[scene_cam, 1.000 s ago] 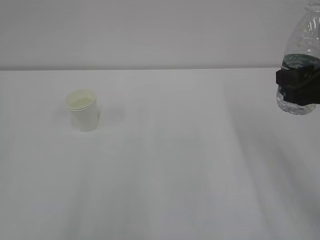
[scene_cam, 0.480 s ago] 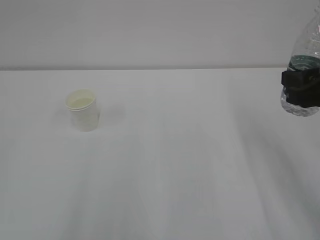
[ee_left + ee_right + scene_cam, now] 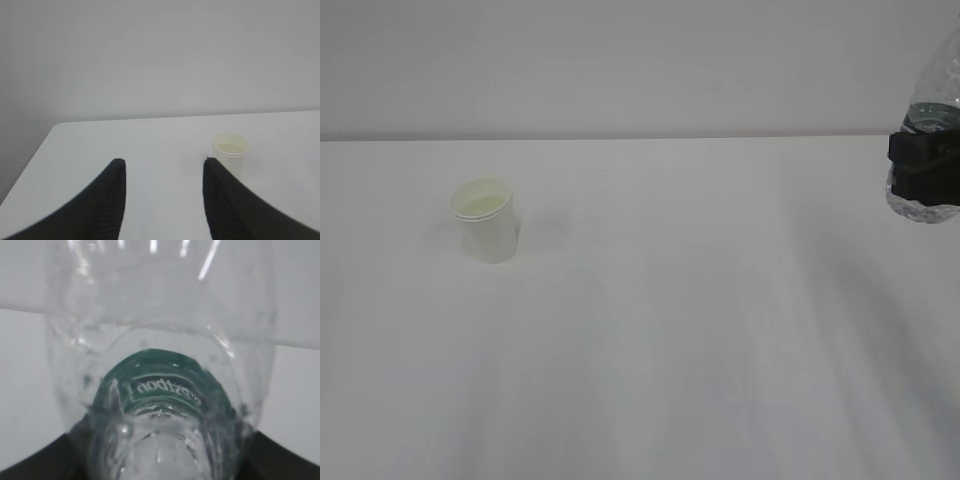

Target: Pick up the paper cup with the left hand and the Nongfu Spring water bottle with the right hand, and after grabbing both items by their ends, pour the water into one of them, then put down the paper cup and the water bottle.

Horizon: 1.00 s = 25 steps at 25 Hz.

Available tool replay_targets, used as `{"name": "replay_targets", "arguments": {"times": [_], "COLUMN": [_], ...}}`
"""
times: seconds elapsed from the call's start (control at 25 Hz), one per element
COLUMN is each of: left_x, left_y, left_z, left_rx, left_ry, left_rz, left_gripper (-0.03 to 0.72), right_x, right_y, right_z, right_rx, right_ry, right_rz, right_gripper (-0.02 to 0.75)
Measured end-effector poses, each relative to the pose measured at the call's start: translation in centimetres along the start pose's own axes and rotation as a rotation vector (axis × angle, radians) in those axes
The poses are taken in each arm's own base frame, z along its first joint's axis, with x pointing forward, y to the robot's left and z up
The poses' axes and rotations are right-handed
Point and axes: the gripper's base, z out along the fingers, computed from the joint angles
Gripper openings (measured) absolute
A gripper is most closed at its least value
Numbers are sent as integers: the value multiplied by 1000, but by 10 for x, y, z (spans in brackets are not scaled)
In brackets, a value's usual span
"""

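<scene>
The white paper cup (image 3: 487, 221) stands upright on the left part of the table, its cream inside showing. In the left wrist view the paper cup (image 3: 230, 150) sits just beyond the right fingertip of my left gripper (image 3: 164, 161), which is open with nothing between its fingers. That gripper is out of the exterior view. At the right edge my right gripper (image 3: 926, 168) is shut on the clear Nongfu Spring water bottle (image 3: 930, 100), held upright above the table by its lower part. The bottle (image 3: 160, 340) fills the right wrist view, green label showing.
A white table (image 3: 670, 330) stretches between the cup and the held bottle. A plain pale wall (image 3: 620, 60) stands behind its far edge. In the left wrist view the table's left corner (image 3: 56, 128) lies ahead on the left.
My right gripper has carried the bottle a little to the right, further out of the exterior view. The cup has not moved.
</scene>
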Motion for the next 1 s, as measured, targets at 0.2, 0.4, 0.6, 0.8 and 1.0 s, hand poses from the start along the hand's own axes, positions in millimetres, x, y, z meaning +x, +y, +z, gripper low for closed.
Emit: {"name": "replay_targets", "arguments": {"times": [0.2, 0.4, 0.6, 0.8, 1.0], "left_x": [0, 0, 0, 0, 0], "left_y": [0, 0, 0, 0, 0], "left_z": [0, 0, 0, 0, 0], "left_rx": [0, 0, 0, 0, 0], "left_ry": [0, 0, 0, 0, 0], "left_rz": [0, 0, 0, 0, 0], "left_gripper": [347, 328, 324, 323, 308], "right_x": [2, 7, 9, 8, 7], "right_y": [0, 1, 1, 1, 0], "right_z": [5, 13, 16, 16, 16], "right_rx": [5, 7, 9, 12, 13], "right_ry": [-12, -5, -12, -27, -29], "right_rz": [-1, -2, -2, -2, -2], "right_gripper": [403, 403, 403, 403, 403]}}
